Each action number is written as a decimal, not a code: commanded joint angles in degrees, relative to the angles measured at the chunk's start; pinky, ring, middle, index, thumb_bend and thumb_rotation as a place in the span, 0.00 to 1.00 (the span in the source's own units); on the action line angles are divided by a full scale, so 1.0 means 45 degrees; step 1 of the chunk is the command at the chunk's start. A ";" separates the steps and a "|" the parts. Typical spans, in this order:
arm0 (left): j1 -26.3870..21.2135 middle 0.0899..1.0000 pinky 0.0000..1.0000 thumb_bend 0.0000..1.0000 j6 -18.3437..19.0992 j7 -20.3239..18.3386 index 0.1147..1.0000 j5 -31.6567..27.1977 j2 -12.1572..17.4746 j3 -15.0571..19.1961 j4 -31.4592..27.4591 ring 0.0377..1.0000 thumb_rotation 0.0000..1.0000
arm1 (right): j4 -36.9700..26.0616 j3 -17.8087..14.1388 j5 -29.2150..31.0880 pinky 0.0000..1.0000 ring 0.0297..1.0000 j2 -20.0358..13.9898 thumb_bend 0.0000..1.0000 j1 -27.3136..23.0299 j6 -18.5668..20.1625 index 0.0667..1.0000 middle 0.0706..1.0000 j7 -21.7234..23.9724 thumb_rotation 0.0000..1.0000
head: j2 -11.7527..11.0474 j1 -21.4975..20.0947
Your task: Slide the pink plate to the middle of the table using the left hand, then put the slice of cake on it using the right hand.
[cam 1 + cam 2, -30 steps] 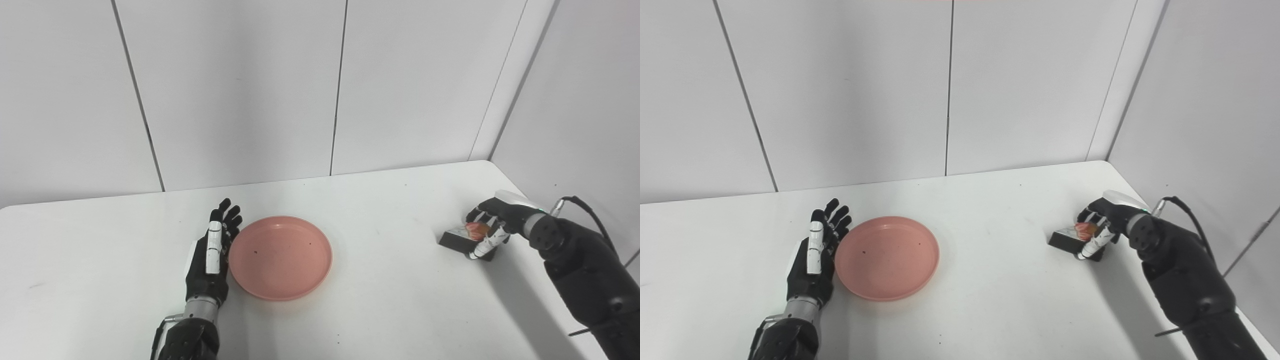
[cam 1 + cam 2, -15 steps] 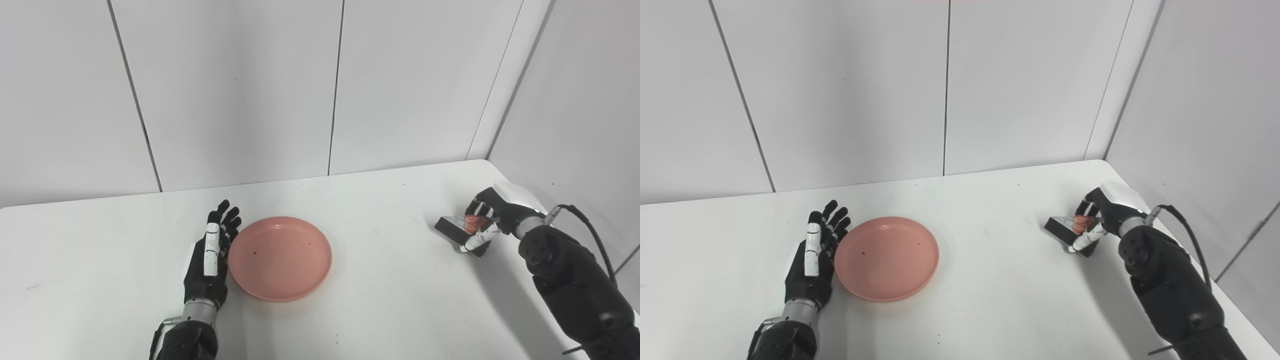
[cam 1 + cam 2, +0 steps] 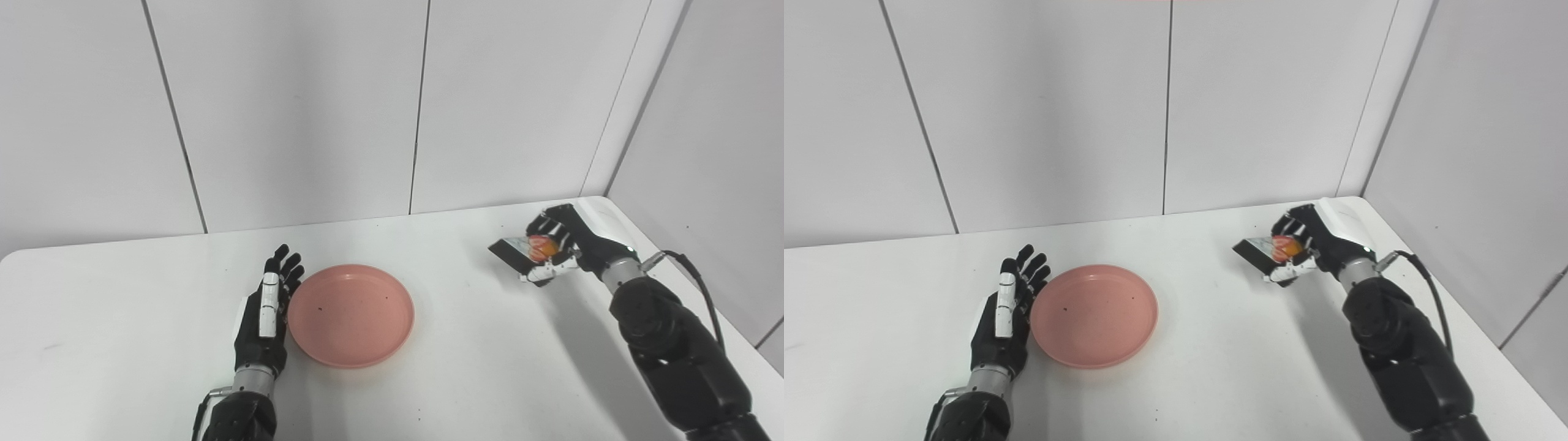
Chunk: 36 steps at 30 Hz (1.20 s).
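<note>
Right robot hand (image 3: 560,248) grips the slice of cake (image 3: 527,252), lifted clear of the worktop (image 3: 465,367) and well right of the pink plate (image 3: 350,315). The slice looks light and soft, so a gentle hold on its dark sides seems safest. Left robot hand (image 3: 264,318) is held on edge, fingers extended, just beside the plate's left rim.

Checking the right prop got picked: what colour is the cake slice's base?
Black, under a red-orange topping, on the cake slice held by the right robot hand; left eye view.
</note>
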 commanded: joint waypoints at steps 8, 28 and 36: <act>0.0762 0.91 0.96 0.68 -0.0016 0.0412 0.90 0.0531 -0.0472 -0.0280 0.0658 0.92 1.00 | 0.0054 0.0944 0.0456 0.48 0.48 0.1237 0.52 -0.1244 -0.2451 0.44 0.48 -0.0419 0.00 | 0.0095 0.1071; 0.0806 0.95 0.99 0.72 0.0010 0.0232 0.94 0.0305 -0.0706 -0.0323 0.0674 0.96 0.98 | 0.0300 0.3032 -0.1198 0.48 0.44 0.3191 0.51 -0.2522 -0.1379 0.42 0.51 0.0801 0.00 | 0.0128 0.1887; 0.0817 0.93 0.98 0.72 -0.0119 0.0391 0.93 0.0493 -0.0736 -0.0375 0.0722 0.95 1.00 | 0.1397 0.3478 -0.1431 0.40 0.40 0.3383 0.51 -0.2525 -0.1597 0.47 0.48 0.0824 0.00 | 0.0136 0.1916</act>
